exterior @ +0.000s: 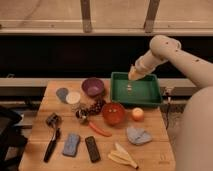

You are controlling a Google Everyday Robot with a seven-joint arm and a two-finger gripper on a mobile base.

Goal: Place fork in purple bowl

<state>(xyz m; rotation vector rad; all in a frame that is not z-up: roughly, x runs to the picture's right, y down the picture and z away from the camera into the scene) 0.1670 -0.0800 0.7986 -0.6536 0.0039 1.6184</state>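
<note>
The purple bowl [93, 86] stands at the back middle of the wooden table, just left of the green bin [150, 100]. A small silvery piece that looks like the fork [81, 116] lies by the dark grapes [93, 107], in front of the purple bowl and left of the red-orange bowl [114, 113]. My gripper [134, 76] hangs from the white arm over the back of the green bin, well to the right of the purple bowl and far from the fork. Nothing shows in its grasp. A small pale spot [129, 88] shows at its fingertips, above the bin.
An orange carrot [99, 130], a black-handled tool [51, 145], a blue sponge [71, 144], a black remote [92, 148], a banana [124, 156], a blue-grey cloth [138, 135] and an orange fruit [137, 114] lie on the table. A white lid [73, 97] sits by the purple bowl.
</note>
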